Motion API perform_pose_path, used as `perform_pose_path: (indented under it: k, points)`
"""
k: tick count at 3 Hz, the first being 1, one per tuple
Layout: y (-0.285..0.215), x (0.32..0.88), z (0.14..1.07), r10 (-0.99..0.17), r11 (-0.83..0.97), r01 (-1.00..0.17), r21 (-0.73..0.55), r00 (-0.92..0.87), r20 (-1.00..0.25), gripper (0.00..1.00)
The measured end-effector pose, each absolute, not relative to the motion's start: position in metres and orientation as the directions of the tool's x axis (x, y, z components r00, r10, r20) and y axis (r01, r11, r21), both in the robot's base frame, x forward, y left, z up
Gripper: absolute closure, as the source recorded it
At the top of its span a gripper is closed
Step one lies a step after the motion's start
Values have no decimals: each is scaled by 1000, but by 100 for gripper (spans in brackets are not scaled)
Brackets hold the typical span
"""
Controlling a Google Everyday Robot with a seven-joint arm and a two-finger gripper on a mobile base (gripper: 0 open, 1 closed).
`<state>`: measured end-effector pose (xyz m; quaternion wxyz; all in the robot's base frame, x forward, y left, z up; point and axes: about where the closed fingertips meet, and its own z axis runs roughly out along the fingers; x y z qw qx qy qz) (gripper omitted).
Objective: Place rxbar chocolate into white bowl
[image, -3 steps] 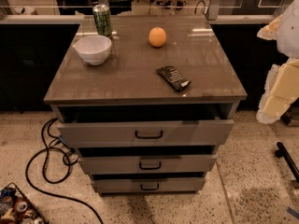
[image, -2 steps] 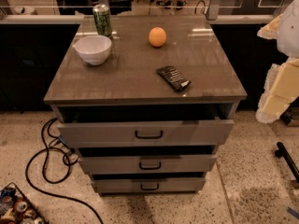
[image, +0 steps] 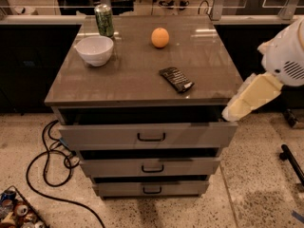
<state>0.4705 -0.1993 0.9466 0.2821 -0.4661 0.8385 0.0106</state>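
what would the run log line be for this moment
stage: pre-grasp | rxbar chocolate: flat on cabinet top, front right | white bowl: back left, empty | gripper: off cabinet's front right corner, apart from bar

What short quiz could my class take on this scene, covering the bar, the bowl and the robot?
1. True or false: the rxbar chocolate lies on the cabinet top, outside the white bowl.
2. Which stands just behind the bowl? A orange, B green can.
3. Fill in: the top drawer is ___.
Key: 1 true; 2 B; 3 open. The gripper is in view, at the right.
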Motion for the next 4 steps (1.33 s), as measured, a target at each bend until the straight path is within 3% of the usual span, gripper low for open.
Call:
perform_pose_path:
  k: [3, 4]
  points:
    - [-158, 540, 925, -486, 752, -639, -163, -370, -792, 0]
    - [-158, 536, 927, -496, 748, -641, -171, -370, -785, 0]
